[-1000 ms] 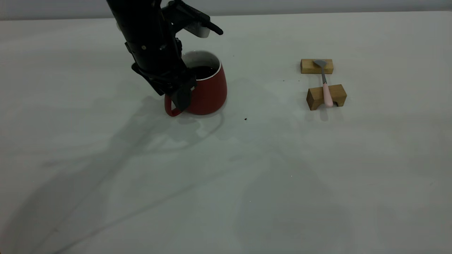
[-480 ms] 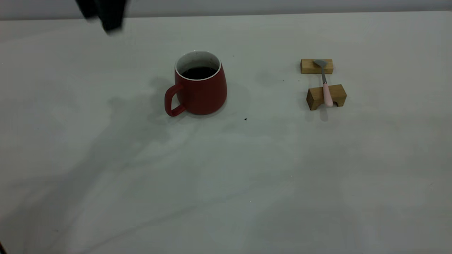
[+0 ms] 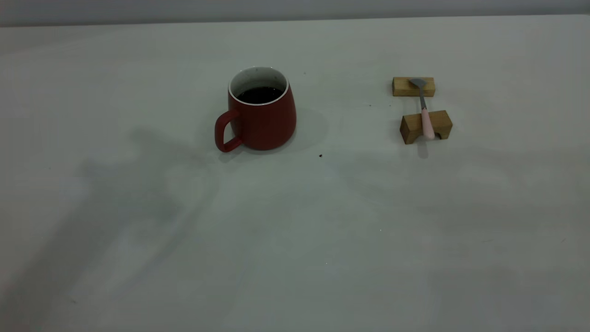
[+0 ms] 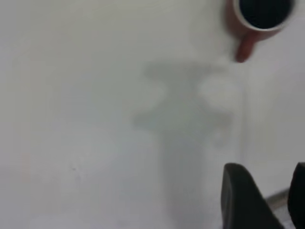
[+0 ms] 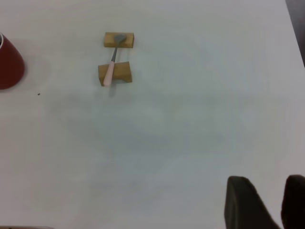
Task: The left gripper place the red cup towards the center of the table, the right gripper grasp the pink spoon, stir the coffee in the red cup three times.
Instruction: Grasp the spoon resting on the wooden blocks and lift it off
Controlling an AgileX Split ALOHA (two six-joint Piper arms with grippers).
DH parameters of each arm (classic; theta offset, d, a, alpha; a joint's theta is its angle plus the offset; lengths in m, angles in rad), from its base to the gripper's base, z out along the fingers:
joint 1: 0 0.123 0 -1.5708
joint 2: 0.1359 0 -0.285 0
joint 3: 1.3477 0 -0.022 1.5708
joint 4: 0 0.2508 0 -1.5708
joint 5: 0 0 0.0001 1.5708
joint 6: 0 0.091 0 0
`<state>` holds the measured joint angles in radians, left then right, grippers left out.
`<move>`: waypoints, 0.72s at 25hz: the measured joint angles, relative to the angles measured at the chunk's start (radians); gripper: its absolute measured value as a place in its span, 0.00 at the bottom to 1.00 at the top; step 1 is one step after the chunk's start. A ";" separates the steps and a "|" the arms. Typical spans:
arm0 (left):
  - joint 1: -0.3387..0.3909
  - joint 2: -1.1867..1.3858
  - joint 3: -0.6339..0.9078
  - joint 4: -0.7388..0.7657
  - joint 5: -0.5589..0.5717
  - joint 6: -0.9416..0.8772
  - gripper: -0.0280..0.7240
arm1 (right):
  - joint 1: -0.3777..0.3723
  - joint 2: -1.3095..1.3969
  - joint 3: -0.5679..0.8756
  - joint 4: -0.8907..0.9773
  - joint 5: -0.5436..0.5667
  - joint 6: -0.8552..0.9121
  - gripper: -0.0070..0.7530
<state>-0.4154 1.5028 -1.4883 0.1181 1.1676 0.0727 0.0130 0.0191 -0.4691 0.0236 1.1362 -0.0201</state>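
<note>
Cup (image 3: pixel 262 113): red, upright on the table (image 3: pixel 295 240), upper centre of the exterior view, handle toward lower left. Coffee (image 3: pixel 260 94) dark inside the white interior. Nothing touches it.

Change: a second ago the left arm stood over the cup with its fingers at the handle; half a second ago it was leaving at the upper left edge; now it is out of the exterior view altogether. The cup has not moved since. Judged: placement step done, cup released near centre; spoon grasp comes next.

Left gripper (image 4: pixel 264 200): seen only in its own wrist view, lower right corner, high above the table and well apart from the cup; fingers parted, holding nothing.

Right gripper (image 5: pixel 267 205): lower right corner of its wrist view, well apart from the spoon; fingers parted, empty.

Spoon (image 3: pixel 424 110): pink handle, grey bowl, bridging two wooden blocks (image 3: pixel 425 126), upper right of the exterior view, untouched.

Brands, labels, writing: none readable on any item.
</note>
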 joint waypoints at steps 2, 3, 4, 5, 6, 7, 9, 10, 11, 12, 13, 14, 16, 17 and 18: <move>0.000 -0.132 0.108 -0.031 0.000 0.000 0.43 | 0.000 0.000 0.000 0.000 0.000 0.000 0.32; 0.000 -0.212 0.190 -0.042 0.000 -0.001 0.42 | 0.000 0.000 0.000 0.000 0.000 0.000 0.32; 0.000 -0.297 0.250 -0.047 0.000 -0.003 0.41 | 0.000 0.000 0.000 0.000 0.000 0.000 0.32; 0.000 -0.386 0.309 -0.049 0.000 -0.010 0.41 | 0.000 0.000 0.000 0.000 0.000 0.000 0.32; 0.000 -0.462 0.391 -0.049 0.000 -0.023 0.40 | 0.000 0.000 0.000 0.000 0.000 0.000 0.32; 0.002 -0.553 0.447 -0.049 0.000 -0.036 0.39 | 0.000 0.000 0.000 0.000 0.000 0.000 0.32; 0.037 -0.713 0.565 -0.058 0.000 -0.054 0.38 | 0.000 0.000 0.000 0.000 0.000 0.000 0.32; 0.077 -0.796 0.636 -0.066 0.000 -0.064 0.38 | 0.000 0.000 0.000 0.000 0.000 0.000 0.32; 0.127 -0.874 0.684 -0.072 0.000 -0.073 0.38 | 0.000 0.000 0.000 0.000 0.000 0.000 0.32; 0.177 -0.947 0.738 -0.072 -0.003 -0.073 0.37 | 0.000 0.000 0.000 0.000 0.000 0.000 0.32; 0.216 -1.017 0.785 -0.073 -0.004 -0.080 0.37 | 0.000 0.000 0.000 0.000 0.000 0.000 0.32; 0.249 -1.075 0.819 -0.075 -0.004 -0.082 0.37 | 0.000 0.000 0.000 0.000 0.000 0.000 0.32; 0.301 -1.192 0.872 -0.077 -0.005 -0.082 0.37 | 0.000 0.000 0.000 0.000 0.000 0.000 0.32; 0.317 -1.247 0.895 -0.077 -0.005 -0.082 0.37 | 0.000 0.000 0.000 0.000 0.000 0.000 0.32; 0.329 -1.288 0.908 -0.077 -0.005 -0.082 0.37 | 0.000 0.000 0.000 0.000 0.000 0.000 0.32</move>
<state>-0.0865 0.2152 -0.5798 0.0412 1.1630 -0.0088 0.0130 0.0191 -0.4691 0.0236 1.1362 -0.0201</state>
